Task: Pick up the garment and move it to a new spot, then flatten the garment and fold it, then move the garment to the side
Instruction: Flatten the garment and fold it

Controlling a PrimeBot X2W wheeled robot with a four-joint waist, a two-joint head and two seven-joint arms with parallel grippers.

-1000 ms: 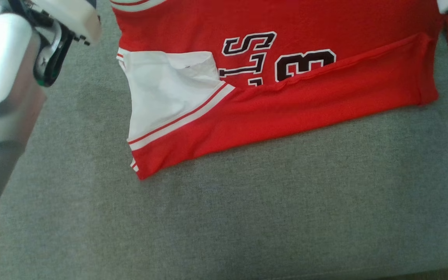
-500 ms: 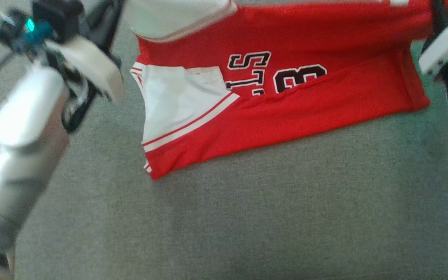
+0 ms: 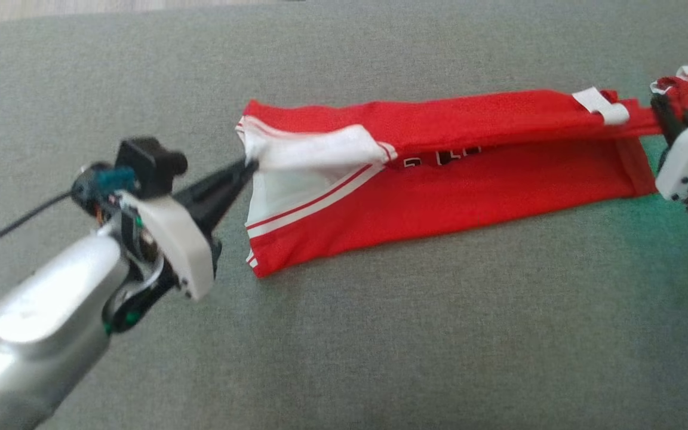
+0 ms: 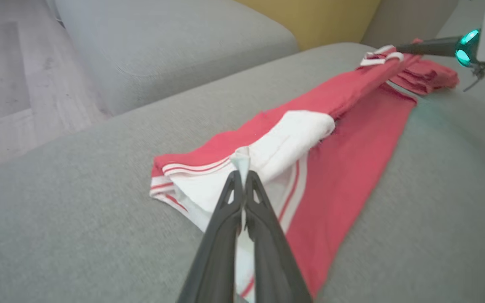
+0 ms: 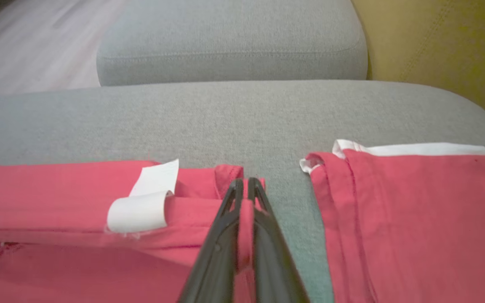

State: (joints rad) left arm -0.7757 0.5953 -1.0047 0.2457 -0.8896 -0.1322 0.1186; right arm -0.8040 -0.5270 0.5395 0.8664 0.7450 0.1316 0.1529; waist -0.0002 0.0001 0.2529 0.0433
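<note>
While the red garment lies across the grey sofa cushion, folded lengthwise into a long band of 2 layers, each end of its upper layer is pinched. The left fingers are pressed together on the white-trimmed edge at the band's left end. In the left wrist view a sliver of white cloth pokes up past their tips. The right fingers are clamped on the red edge at the far right end, with a fold of red cloth caught between them in the right wrist view. The upper layer runs taut between the 2 grips, while the lower layer rests flat on the cushion. Bits of black lettering peek out from under the upper layer. A curled white label sits on the upper layer near the right fingers. A second red garment lies just beside that end, with a strip of bare cushion between them. Pale wooden floor shows beyond the sofa.
</note>
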